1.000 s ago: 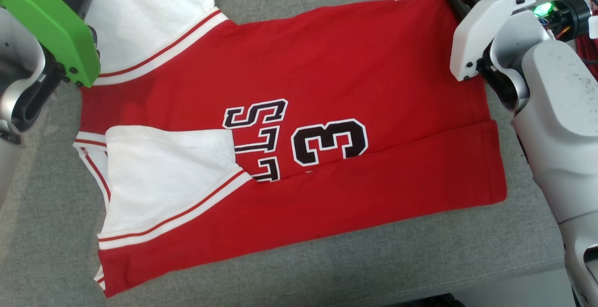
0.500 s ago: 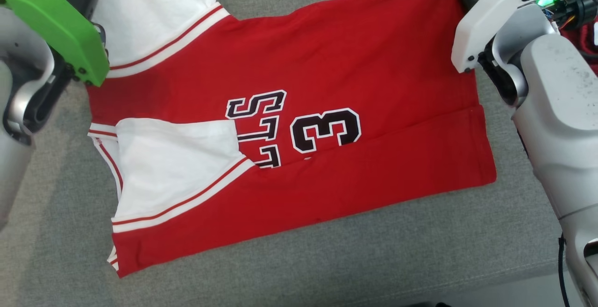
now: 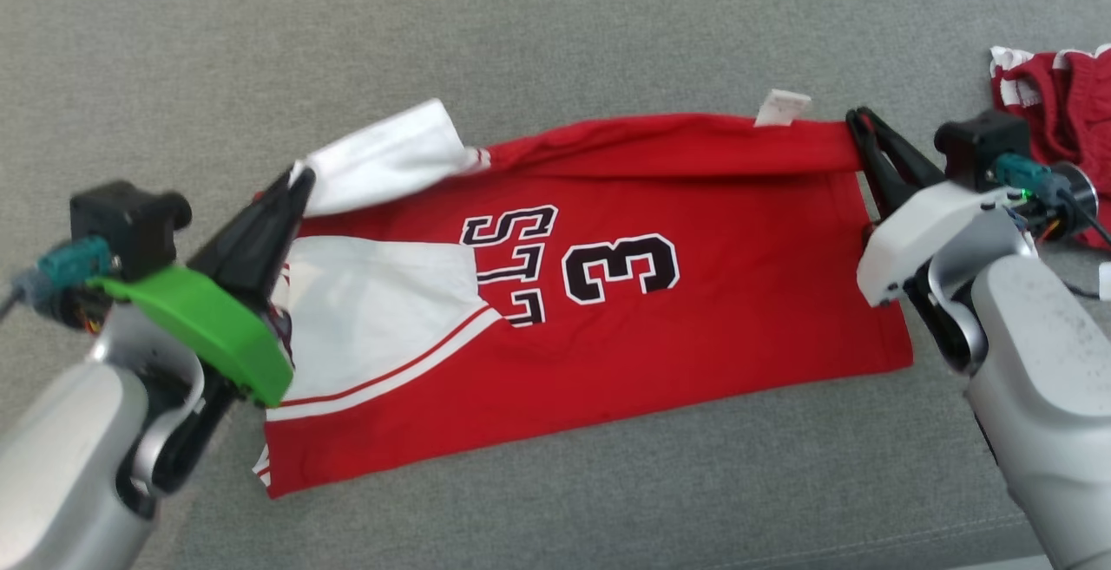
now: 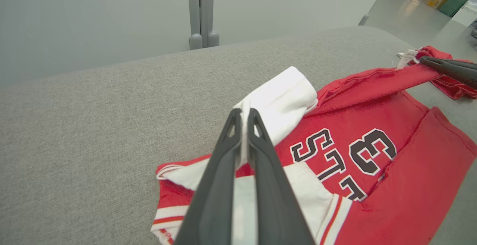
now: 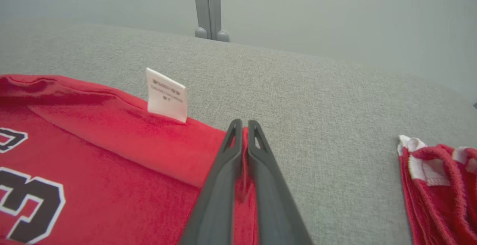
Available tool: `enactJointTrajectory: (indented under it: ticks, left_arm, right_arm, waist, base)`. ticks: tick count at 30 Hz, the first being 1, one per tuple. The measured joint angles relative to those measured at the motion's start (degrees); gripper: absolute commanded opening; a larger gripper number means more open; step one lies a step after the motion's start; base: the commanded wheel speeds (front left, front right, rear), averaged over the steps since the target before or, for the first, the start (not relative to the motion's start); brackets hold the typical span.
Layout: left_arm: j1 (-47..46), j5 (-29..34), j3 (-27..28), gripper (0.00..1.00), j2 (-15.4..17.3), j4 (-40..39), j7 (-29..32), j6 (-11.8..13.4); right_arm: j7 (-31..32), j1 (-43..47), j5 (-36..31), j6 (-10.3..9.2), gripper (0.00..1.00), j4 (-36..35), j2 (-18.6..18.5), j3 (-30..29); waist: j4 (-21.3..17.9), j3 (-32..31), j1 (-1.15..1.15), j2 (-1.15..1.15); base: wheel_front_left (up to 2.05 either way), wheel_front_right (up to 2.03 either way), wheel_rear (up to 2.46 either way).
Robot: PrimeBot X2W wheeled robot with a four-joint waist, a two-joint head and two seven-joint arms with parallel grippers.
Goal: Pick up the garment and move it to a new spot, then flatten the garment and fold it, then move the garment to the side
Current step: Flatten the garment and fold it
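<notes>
The garment (image 3: 660, 353) is a red jersey with white sleeves and a black "3", lying on the grey cushion. Its far edge is lifted and curled toward me. My left gripper (image 3: 299, 181) is shut on the white sleeve (image 3: 391, 158) at the jersey's far left corner; the left wrist view shows white cloth (image 4: 287, 96) pinched between the dark fingers (image 4: 223, 163). My right gripper (image 3: 857, 119) is shut on the red far right corner, with red fabric (image 5: 167, 144) between its fingers (image 5: 227, 170). A white label (image 3: 781, 108) stands up on the lifted edge.
A second red and white cloth (image 3: 1055, 93) lies bunched at the far right of the cushion (image 3: 555, 32). A grey post (image 4: 201, 10) rises behind the cushion against a pale wall. The cushion's front edge runs near the bottom right.
The head camera has tilted up. Both grippers have pulled the jersey's far edge up and toward me, so it now curls along the far side. The right gripper closed a little more.
</notes>
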Motion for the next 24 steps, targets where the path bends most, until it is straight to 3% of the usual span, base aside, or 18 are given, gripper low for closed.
enactJointTrajectory:
  ticks: [6, 11, 12, 13, 14, 15, 16, 17, 24]
  left_arm:
    - [9.4, -1.1, -1.7, 0.00, -0.5, -2.1, -2.7, 2.3]
    - [13.4, -2.1, -2.8, 0.00, -2.7, 0.4, -5.1, 2.6]
    - [13.9, -2.2, -3.0, 0.00, -2.9, 1.0, -5.5, 2.6]
    - [14.4, -2.2, -3.2, 0.00, -3.2, 1.8, -6.0, 2.8]
    - [14.9, -2.2, -3.3, 0.13, -3.5, 2.4, -6.7, 2.9]
    - [15.2, -1.9, -3.5, 0.44, -3.7, 2.9, -7.3, 2.9]
    - [15.6, -1.3, -3.6, 0.80, -4.1, 3.6, -8.1, 3.2]
    - [15.9, -0.7, -3.7, 1.00, -4.3, 4.2, -9.0, 3.7]
    - [19.0, 1.0, -2.3, 1.00, -6.8, 7.3, -15.4, 6.7]
  right_arm:
    - [0.8, 9.2, -0.2, 0.00, 0.00, -4.6, 0.8, -4.1]
    - [1.4, 13.8, -2.1, 0.00, 0.03, -6.6, 2.2, -7.4]
    - [1.4, 14.3, -2.5, 0.00, 0.25, -6.9, 2.5, -7.8]
    - [1.1, 14.8, -3.1, 0.00, 0.83, -7.2, 3.0, -8.5]
    - [0.8, 15.4, -3.5, 0.00, 1.00, -7.4, 3.5, -9.4]
    - [0.6, 15.9, -3.7, 0.00, 1.00, -7.5, 4.0, -10.1]
    - [0.4, 16.5, -4.0, 0.00, 1.00, -7.8, 4.6, -11.1]
    - [0.1, 17.2, -4.4, 0.00, 1.00, -8.2, 5.1, -12.0]
    - [-1.7, 21.9, -7.1, 0.00, 1.00, -10.7, 8.5, -18.3]
  waist:
    - [1.4, -3.3, 0.00, 0.00]
    - [2.5, -5.1, 0.00, 0.00]
    - [2.5, -5.3, 0.00, 0.00]
    - [2.6, -5.6, 0.00, 0.00]
    - [2.6, -5.7, 0.00, 0.00]
    - [2.6, -5.9, 0.00, 0.00]
    - [2.6, -6.0, 0.00, 0.00]
    - [2.6, -6.1, 0.00, 0.00]
    - [2.7, -7.6, 0.00, 0.00]
  base:
    - [0.00, 0.00, 0.00]
    - [0.00, 0.00, 0.00]
    - [0.00, 0.00, 0.00]
    - [0.00, 0.00, 0.00]
    - [0.00, 0.00, 0.00]
    - [0.00, 0.00, 0.00]
    - [0.00, 0.00, 0.00]
    - [0.00, 0.00, 0.00]
    - [0.00, 0.00, 0.00]
